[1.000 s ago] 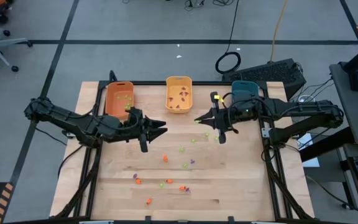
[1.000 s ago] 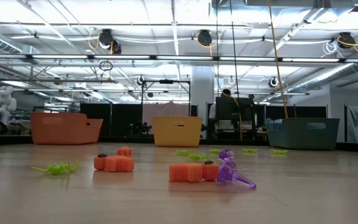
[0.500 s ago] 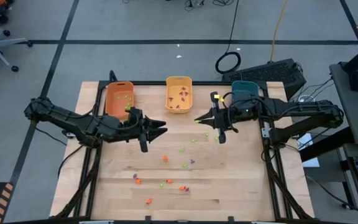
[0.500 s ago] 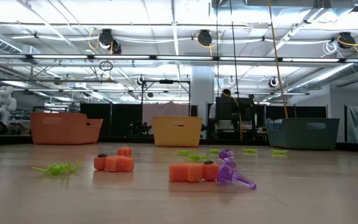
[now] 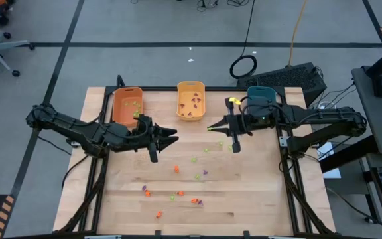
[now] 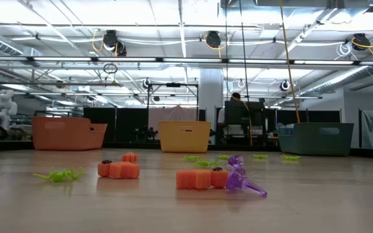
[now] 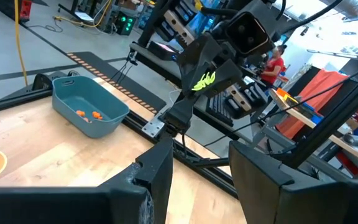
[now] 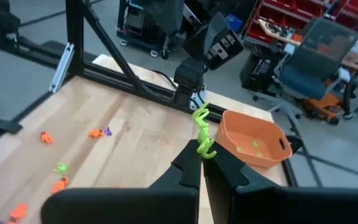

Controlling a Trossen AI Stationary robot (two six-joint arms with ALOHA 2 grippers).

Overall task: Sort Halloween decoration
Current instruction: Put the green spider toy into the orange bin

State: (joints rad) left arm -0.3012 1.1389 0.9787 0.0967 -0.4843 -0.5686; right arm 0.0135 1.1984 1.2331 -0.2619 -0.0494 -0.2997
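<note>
Halloween decoration trinkets lie loose on the wooden table: orange [image 5: 176, 169], green [image 5: 197, 176] and purple [image 5: 204, 172] ones, seen close in the low view as an orange one [image 6: 201, 178] and a purple one [image 6: 241, 181]. My right gripper [image 5: 211, 127] hangs above the table in front of the yellow bin [image 5: 191, 99], shut on a light green trinket [image 8: 202, 130]. My left gripper [image 5: 172, 136] faces it from the left, open and with nothing between its fingers [image 7: 160, 171]. Neither gripper shows in the low view. My right gripper pinches one end of the green trinket [image 8: 205, 149] between its two fingertips. The fingers lie about level and point toward the table's left. The trinket sticks out beyond the fingertips, lifted clear of the table.
Along the far edge stand an orange bin [image 5: 127, 105] holding green pieces, the yellow bin holding purple ones, and a teal bin [image 7: 89, 106] holding orange ones. A black frame [image 5: 290, 172] borders the table. Bare wood lies between the arms and the loose trinkets.
My right gripper has rolled a little about its own pointing line while staying in place, with the green trinket still in its fingertips. Nothing else has moved.
</note>
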